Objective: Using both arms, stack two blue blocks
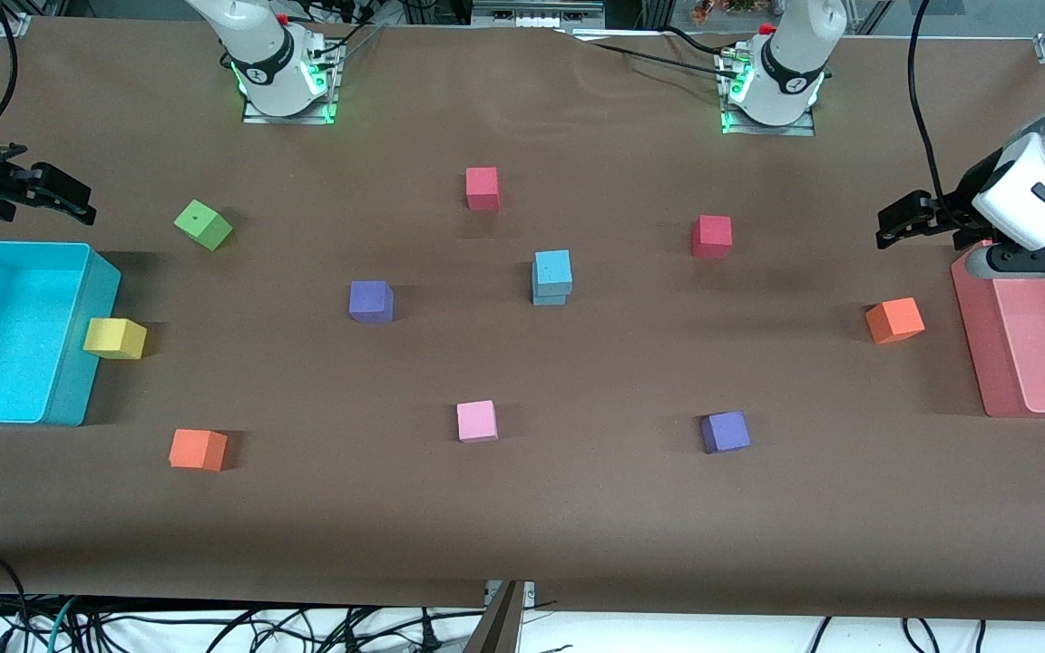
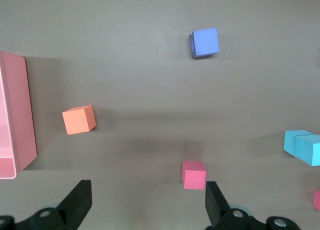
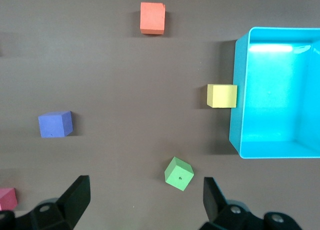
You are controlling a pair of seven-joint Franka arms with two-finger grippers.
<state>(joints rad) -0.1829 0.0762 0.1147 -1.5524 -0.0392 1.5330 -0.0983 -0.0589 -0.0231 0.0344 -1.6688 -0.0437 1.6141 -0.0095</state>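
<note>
So the two blue blocks [image 1: 552,277] are sitting stacked one on top of the other around the middle of the table [image 1: 577,508], nothing touching them. The left gripper [image 1: 887,232] hangs with fingers spread wide by the pink tray [image 1: 971,345]. The right gripper [image 1: 78,204] is spread wide too, up by the cyan bin [image 1: 69,399].

Light is even and bright, coming from above; shadows soft, short, falling beside each cube on the brown table cover [image 1: 522,508]. Strong white glare inside the cyan bin [image 3: 240,90], esp. on its wall in the right wrist view. Pics sharp, no blur; green LED glow near the cover's top edge.
</note>
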